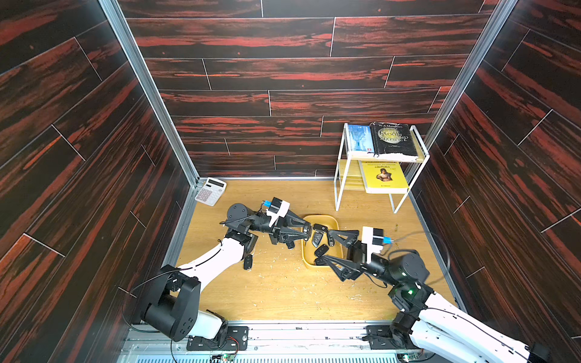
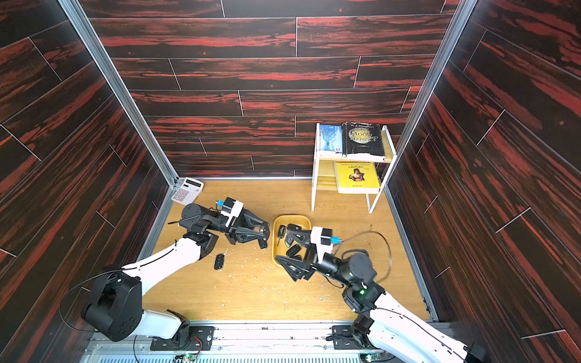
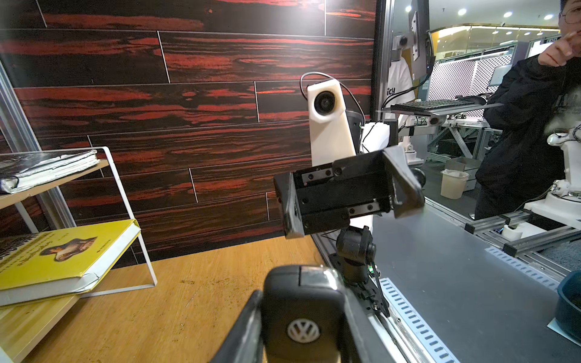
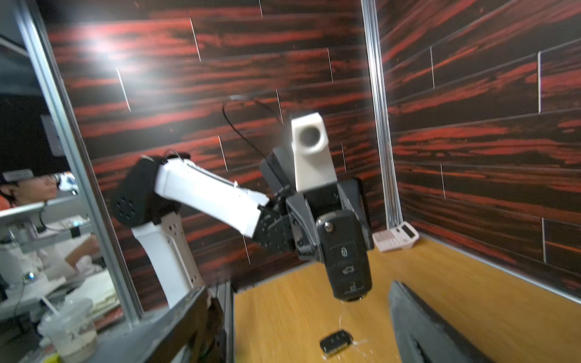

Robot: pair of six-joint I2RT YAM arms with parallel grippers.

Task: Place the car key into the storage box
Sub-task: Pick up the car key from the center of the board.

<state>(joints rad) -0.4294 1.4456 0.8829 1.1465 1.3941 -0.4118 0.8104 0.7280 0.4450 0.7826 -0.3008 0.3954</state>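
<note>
Wood, pale and yellowish, made up the table (image 1: 283, 292), and at its far left corner a white calculator (image 1: 210, 191) lay against the wall, out of the working area. Nearer the front, a loose key fob (image 1: 248, 261) lay flat on the bare wood, well apart from the tray, probably waiting its turn.

Next came the left gripper (image 2: 264, 237), clamped narrow on the car key (image 4: 345, 261). It pinched the fob by its upper end, so the button face hung downward and free. I judged that this hold would let the key drop cleanly once released. The key was raised above the table at the left rim of the storage box (image 1: 320, 217), but I could not tell whether it had crossed that rim.

The yellow tray held several black fobs (image 1: 316, 240) scattered over its floor. Above them the right gripper (image 1: 325, 246) stood with its jaws spread wide and nothing between them, so it carried no key and left the left rim free.

Farthest right, the white wire rack (image 1: 338, 188) kept its books (image 1: 383, 177) on two shelves, well clear of both arms.
</note>
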